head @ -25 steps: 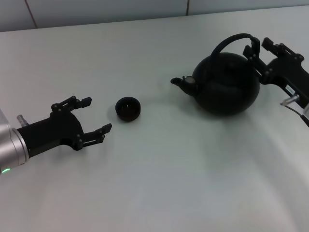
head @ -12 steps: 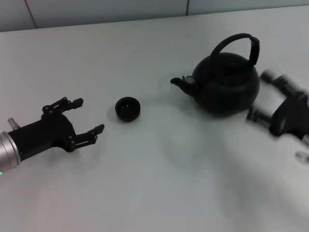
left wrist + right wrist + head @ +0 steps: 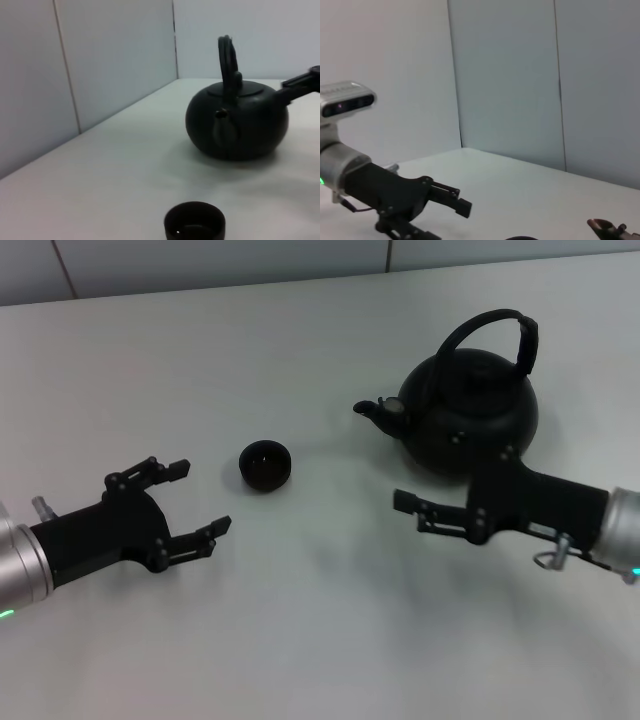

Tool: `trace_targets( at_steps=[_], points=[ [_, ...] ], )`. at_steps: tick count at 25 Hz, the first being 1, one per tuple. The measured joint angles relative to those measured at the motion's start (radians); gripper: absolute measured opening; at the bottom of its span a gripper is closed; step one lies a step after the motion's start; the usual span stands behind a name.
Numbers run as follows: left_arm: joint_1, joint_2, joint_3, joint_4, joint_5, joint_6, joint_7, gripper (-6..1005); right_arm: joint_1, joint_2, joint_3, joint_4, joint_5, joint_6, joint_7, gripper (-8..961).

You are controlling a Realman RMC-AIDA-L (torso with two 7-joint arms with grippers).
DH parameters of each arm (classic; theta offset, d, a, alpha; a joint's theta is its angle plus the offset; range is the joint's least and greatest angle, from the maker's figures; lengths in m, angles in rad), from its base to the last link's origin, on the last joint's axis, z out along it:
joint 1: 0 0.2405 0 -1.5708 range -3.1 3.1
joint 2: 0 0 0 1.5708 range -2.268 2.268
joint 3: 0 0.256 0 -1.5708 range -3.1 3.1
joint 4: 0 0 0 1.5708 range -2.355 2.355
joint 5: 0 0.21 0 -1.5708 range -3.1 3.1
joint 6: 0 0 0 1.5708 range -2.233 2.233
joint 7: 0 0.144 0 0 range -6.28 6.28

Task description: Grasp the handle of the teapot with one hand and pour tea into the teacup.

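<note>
The matte-black teapot stands upright at the back right, with its spout pointing left toward the teacup. Its arched handle is free; nothing holds it. It also shows in the left wrist view. The tiny black teacup sits alone at the table's middle left and shows in the left wrist view. My right gripper lies low in front of the teapot, pointing left, open and empty. My left gripper is open and empty, a short way left of the cup.
The white table meets a pale wall at the back. In the right wrist view my left arm with its camera shows across the table. The right arm's silver wrist is at the right edge.
My right gripper has left the handle at the teapot's right side and swung down and around to the teapot's front. My left gripper drew back a little, then returned.
</note>
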Motion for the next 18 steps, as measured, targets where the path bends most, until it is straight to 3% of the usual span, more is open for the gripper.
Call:
trace_targets(
  at_steps=[5,18],
  points=[
    [0.005,0.000,0.005,0.002,0.001,0.001,-0.004,859,0.043,-0.001,-0.030,0.015,-0.001,0.068,0.003,834],
    [0.010,-0.002,0.004,0.003,0.001,0.001,-0.004,859,0.058,-0.001,-0.044,0.018,-0.003,0.105,0.005,833]
  ],
)
